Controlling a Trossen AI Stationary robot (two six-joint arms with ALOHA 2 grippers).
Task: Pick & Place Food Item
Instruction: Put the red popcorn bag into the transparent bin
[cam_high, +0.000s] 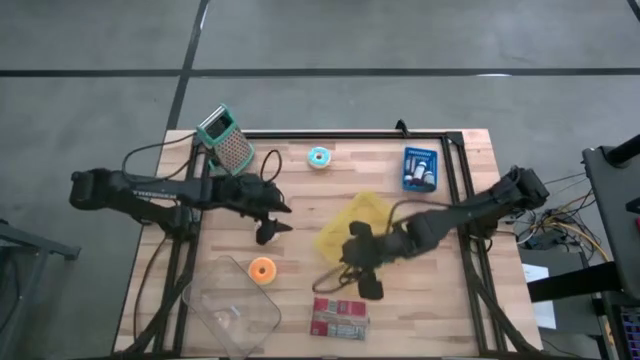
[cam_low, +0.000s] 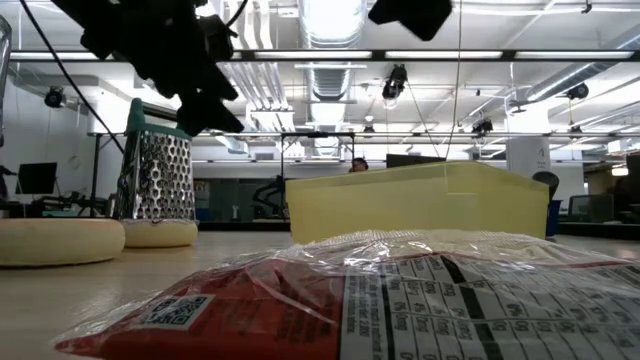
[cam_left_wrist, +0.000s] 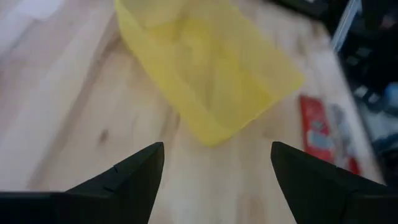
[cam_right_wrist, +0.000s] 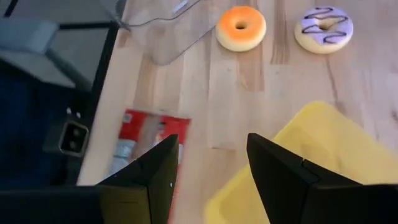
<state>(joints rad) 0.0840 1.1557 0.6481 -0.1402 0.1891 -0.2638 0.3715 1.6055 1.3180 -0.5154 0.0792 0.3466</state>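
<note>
An orange-iced donut lies flat on the wooden table near a purple-iced donut. A blue-iced donut lies near the far edge. A red snack packet lies flat at the near edge. A yellow container stands mid-table. My left gripper hangs open above the table, left of the yellow container, with nothing between its fingers. My right gripper hangs open over the container's near corner, also with nothing in it.
A clear plastic container stands at the near left. A metal grater with a teal handle stands at the far left, a blue box at the far right. A black frame borders the table.
</note>
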